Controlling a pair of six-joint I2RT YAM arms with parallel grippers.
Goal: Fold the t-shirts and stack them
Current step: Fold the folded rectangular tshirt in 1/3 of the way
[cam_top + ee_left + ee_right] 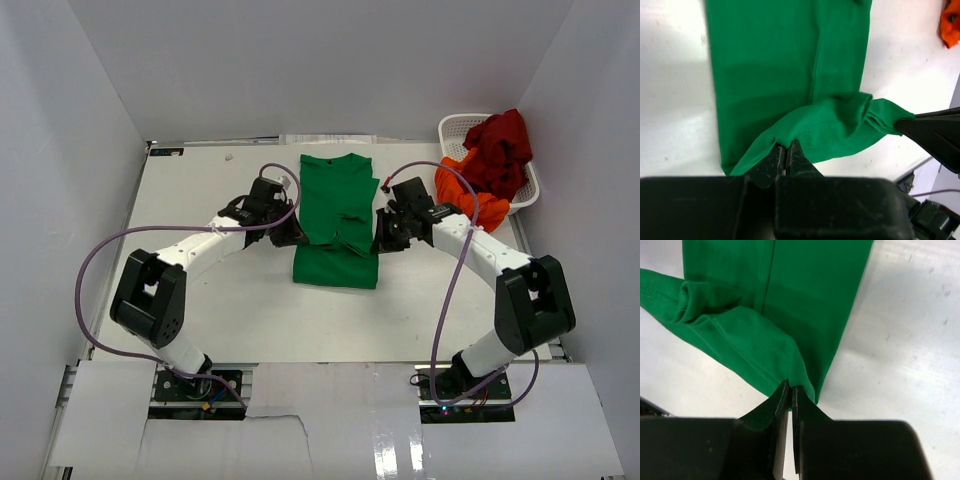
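white table [220,300] boxed in by white walls [90,120]. left gripper [288,232] sits at the left edge of the green shirt [335,200], fingers pinched tight on a fold of its cloth. green shirt lies lengthwise mid-table, folded into a narrow strip. wrist views show a bunched fold running across the flat cloth between the two grippers. right gripper [384,232] is at the shirt's right edge, fingers clamped on green cloth too. far right back corner: orange shirt [462,195] spills over the near rim of a white basket [455,125], with the dark red shirt [502,150] heaped on top, inside the basket.
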